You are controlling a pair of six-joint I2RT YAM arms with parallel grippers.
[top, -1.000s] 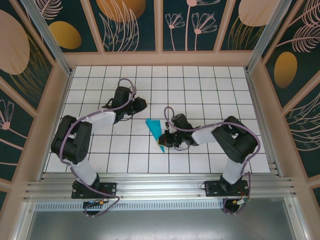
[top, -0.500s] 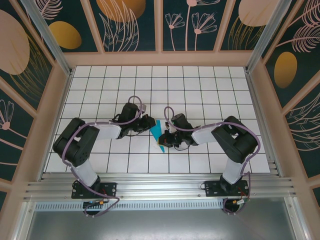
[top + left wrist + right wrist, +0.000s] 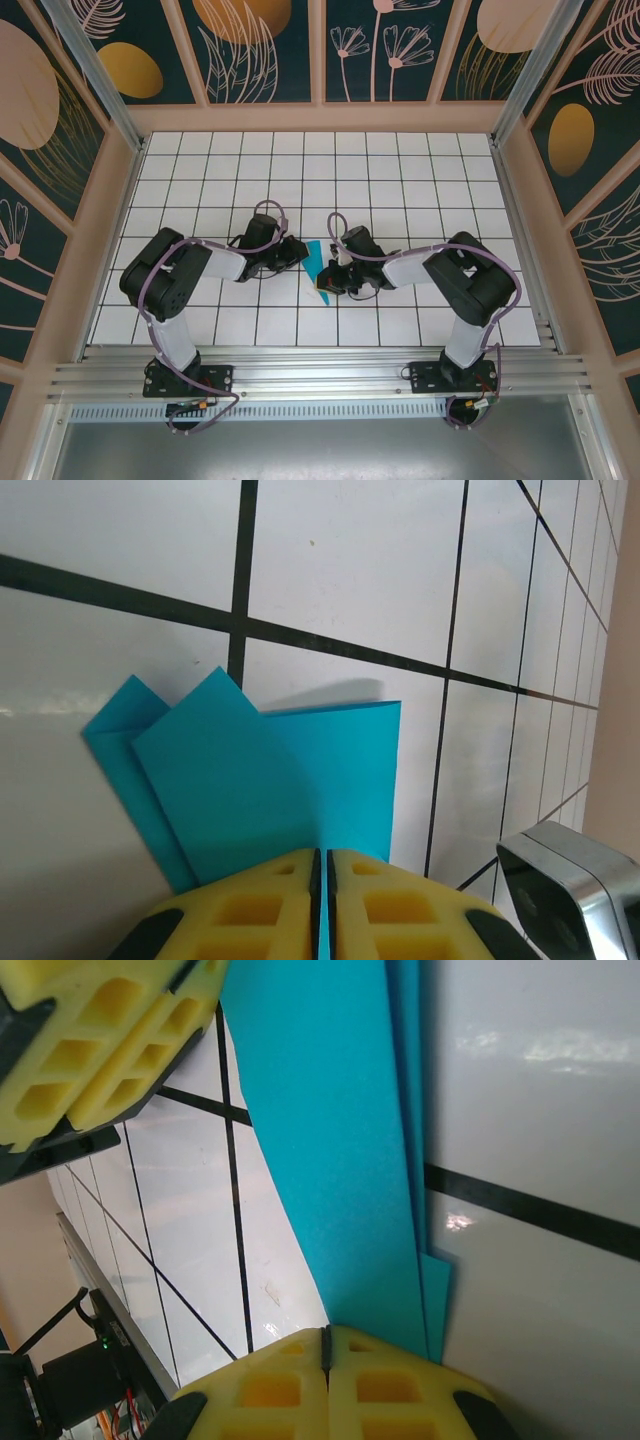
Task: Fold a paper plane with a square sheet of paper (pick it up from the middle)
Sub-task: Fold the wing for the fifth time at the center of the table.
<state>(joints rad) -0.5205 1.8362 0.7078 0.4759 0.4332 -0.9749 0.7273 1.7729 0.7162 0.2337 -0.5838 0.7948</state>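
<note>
On the left side, the left gripper (image 3: 303, 252) has just come over. A second ago it stood apart from the paper, more toward the far edge of the worktop (image 3: 400, 180), with nothing near its fingers. Now it has reached the left edge of the sheet of paper (image 3: 315, 258) and its yellow pads are slightly open on it. In the left wrist view, a thin teal line of paper runs between the two slightly open pads of the left gripper (image 3: 322, 865), so I judge it is only touching the sheet and not really holding it.

The sheet of paper (image 3: 270, 780) is no longer a square. It is a narrow creased teal shape of several layers, with two pointed flaps overlapping at one end. It lies close to the middle of the worktop, a little toward the near edge, just between the two grippers. It has not moved from this place in the last second.

On the right side, the right gripper (image 3: 332, 283) has not changed. It stays clenched on the near end of the sheet, and in the right wrist view the teal layers (image 3: 340, 1160) run down into its shut pads (image 3: 326, 1345), with the left gripper (image 3: 100, 1050) close beside the sheet's other edge.

So now the right gripper holds the paper and the left one only touches it. To me this means the next fold can begin: one end is fixed, and the other side can be turned over or pressed. The plane is not finished yet.
</note>
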